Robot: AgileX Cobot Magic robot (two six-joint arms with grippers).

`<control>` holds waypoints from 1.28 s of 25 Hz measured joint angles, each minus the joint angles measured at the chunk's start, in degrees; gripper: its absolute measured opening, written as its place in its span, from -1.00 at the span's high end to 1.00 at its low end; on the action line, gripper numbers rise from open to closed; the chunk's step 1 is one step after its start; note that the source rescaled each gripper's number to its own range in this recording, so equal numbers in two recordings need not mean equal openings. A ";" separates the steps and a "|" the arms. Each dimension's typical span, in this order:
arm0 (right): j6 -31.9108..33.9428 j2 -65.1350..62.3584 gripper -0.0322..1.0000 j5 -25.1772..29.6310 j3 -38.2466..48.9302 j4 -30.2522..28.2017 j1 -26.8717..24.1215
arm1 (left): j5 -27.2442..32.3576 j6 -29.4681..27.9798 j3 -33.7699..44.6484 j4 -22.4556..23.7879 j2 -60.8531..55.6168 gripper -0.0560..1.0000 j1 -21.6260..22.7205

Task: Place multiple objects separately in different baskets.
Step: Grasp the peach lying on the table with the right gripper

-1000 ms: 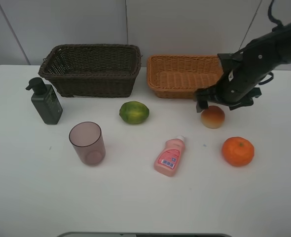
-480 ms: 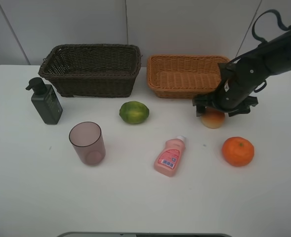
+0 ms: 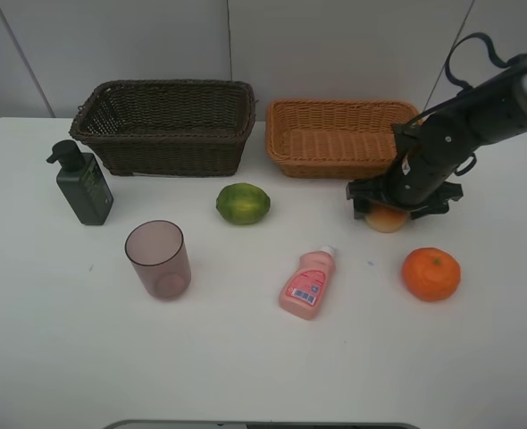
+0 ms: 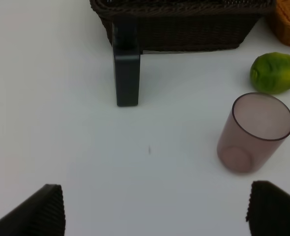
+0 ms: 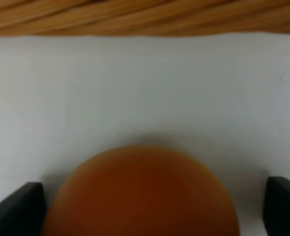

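On the white table point(image 3: 246, 375), the peach-red fruit point(image 3: 386, 221) lies just in front of the tan basket point(image 3: 330, 166), near its right end. The right gripper point(image 3: 396, 206) straddles the fruit, jaws apart. The left gripper point(image 4: 157, 211) has its jaws wide apart.

Ahead of the wide-apart jaws, on the white counter point(image 4: 86, 157), a pink cup point(image 4: 253, 132) stands nearest, a dark bottle point(image 4: 127, 73) and a green fruit point(image 4: 275, 73) farther off, a brown basket point(image 4: 184, 34) beyond them.

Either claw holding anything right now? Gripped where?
Nothing is held. The right claw straddles the peach-red fruit, open, with a gap showing on at least one side. The left claw is open and empty.
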 joint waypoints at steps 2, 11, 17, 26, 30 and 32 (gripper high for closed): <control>0.00 0.00 -0.71 0.00 0.00 0.00 0.00 | 0.00 0.00 0.00 0.00 0.00 -0.92 0.00; 0.00 0.00 0.46 0.05 0.00 0.00 0.00 | 0.00 0.00 0.00 0.00 0.00 -0.92 0.00; 0.00 0.00 0.46 0.05 0.00 0.00 0.00 | 0.00 0.00 0.00 0.00 0.00 -0.92 0.00; 0.00 0.00 0.46 0.17 0.00 0.00 0.00 | 0.00 0.00 0.00 0.00 0.00 -0.92 0.00; 0.00 -0.08 0.46 0.38 0.00 0.00 0.00 | 0.00 0.00 0.00 0.00 0.00 -0.92 0.00; 0.00 -0.64 0.46 1.89 0.00 0.33 0.04 | 0.00 0.00 0.00 0.00 0.00 -0.92 0.00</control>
